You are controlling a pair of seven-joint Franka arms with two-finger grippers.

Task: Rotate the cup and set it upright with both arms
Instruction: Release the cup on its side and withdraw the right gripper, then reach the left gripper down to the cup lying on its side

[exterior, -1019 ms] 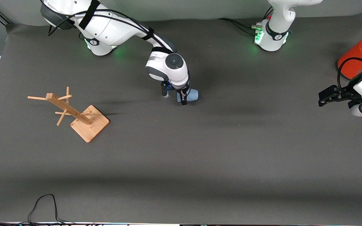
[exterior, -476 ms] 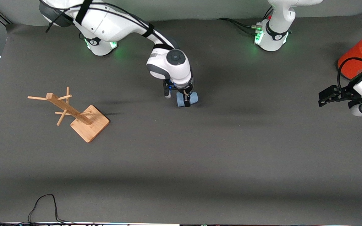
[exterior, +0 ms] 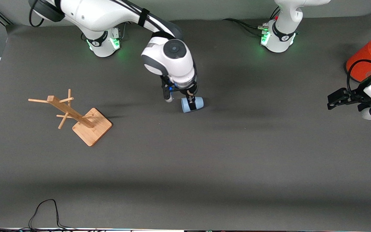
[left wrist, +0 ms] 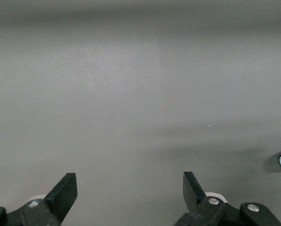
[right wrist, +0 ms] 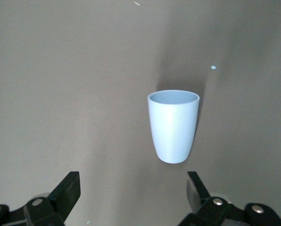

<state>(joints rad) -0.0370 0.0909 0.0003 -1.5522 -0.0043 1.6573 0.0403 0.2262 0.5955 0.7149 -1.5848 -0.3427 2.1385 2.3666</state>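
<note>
1. My right tool [exterior: 179, 100] hung just over the middle of the dark grey surface [exterior: 204, 167], with its two fingers spread wide and nothing between them.
2. The pale-blue cup [exterior: 192, 104] lay on its side on the surface directly under that tool. In the front view its wide mouth pointed toward nine o'clock and its narrow base toward three o'clock.
3. In the right wrist view the cup [right wrist: 173, 126] sat ahead of the right tool [right wrist: 132, 188], closer to one finger than the other and clear of both fingertips [right wrist: 70, 186].
4. My left tool [exterior: 335, 98] waited over the surface at the left arm's end, at about three o'clock from the cup and well apart from it. Its fingers were spread too, and in the left wrist view the left tool [left wrist: 130, 188] had only bare surface between them.
5. An orange-red can [exterior: 364, 61] with a grey lid lay at about one o'clock from the left tool, close by.
6. A wooden mug rack [exterior: 85, 119] stood toward the right arm's end, at about eight o'clock from the cup and well apart from it.
</note>
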